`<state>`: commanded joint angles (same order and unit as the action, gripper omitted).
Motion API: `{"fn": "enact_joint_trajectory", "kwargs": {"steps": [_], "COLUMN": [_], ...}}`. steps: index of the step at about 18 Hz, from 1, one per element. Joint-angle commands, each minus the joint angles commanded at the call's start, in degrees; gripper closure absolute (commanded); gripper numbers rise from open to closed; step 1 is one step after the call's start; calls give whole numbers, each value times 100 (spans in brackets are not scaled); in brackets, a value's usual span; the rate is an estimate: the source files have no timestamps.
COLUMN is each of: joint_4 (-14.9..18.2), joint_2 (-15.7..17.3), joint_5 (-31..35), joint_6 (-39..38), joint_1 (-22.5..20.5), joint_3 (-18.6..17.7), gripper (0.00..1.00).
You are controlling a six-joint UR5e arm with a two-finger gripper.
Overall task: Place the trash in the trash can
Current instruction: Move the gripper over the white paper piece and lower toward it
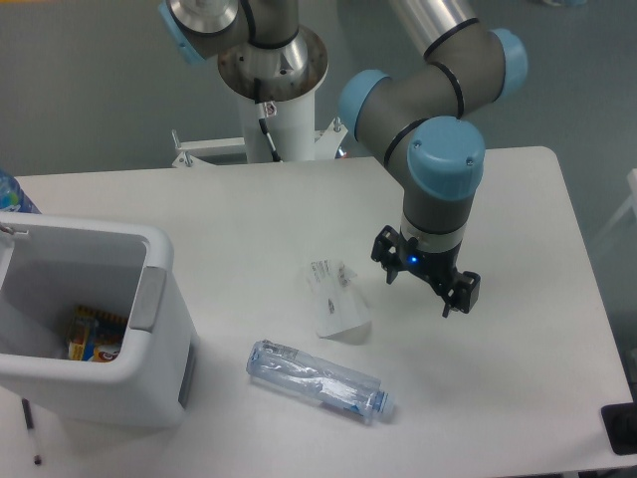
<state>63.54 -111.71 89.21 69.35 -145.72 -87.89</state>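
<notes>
Above the right half of the tabletop (518, 209), the gripper (426, 282) hangs from the arm's blue-capped wrist with its two dark fingers spread wide apart and nothing between them. It is clear of the surface and holds no item. Just beside it, toward the middle of the tabletop, lies the crumpled white paper wrapper (335, 300) with dark print, apart from the fingers. Nearer the front edge lies the crushed clear plastic bottle (318, 380) on its side, with a bluish label and its cap end pointing toward the right; it does not touch the wrapper. Well apart from both, at the left edge, stands the white trash can (109, 378), upright, with a thick rim, rounded corners and a grey panel on the side facing the wrapper. An orange-yellow printed packet (95, 337) lies inside on its bottom. A thin dark pen-like object (32, 430) rests on the tabletop in front of the trash can. The tabletop is plain white with rounded corners. The arm's white pedestal (277, 110) rises behind its far edge, and the floor (90, 90) beyond is plain grey.
</notes>
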Motion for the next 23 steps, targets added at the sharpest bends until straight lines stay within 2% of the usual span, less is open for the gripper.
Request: {"fn": "enact_joint_trajectory", "kwargs": {"steps": [9, 13, 15, 18, 22, 23], "joint_4": [18, -298, -395, -422, -422, -457], "joint_2": [-18, 78, 184, 412, 887, 914], "joint_5": [-79, -641, -642, -642, -606, -615], "joint_6": [-79, -780, -1062, -1081, -1081, -1055], "joint_1": [18, 87, 272, 325, 413, 413], "joint_3": [27, -131, -403, -825, -1685, -1835], "gripper": [0, 0, 0, 0, 0, 0]}}
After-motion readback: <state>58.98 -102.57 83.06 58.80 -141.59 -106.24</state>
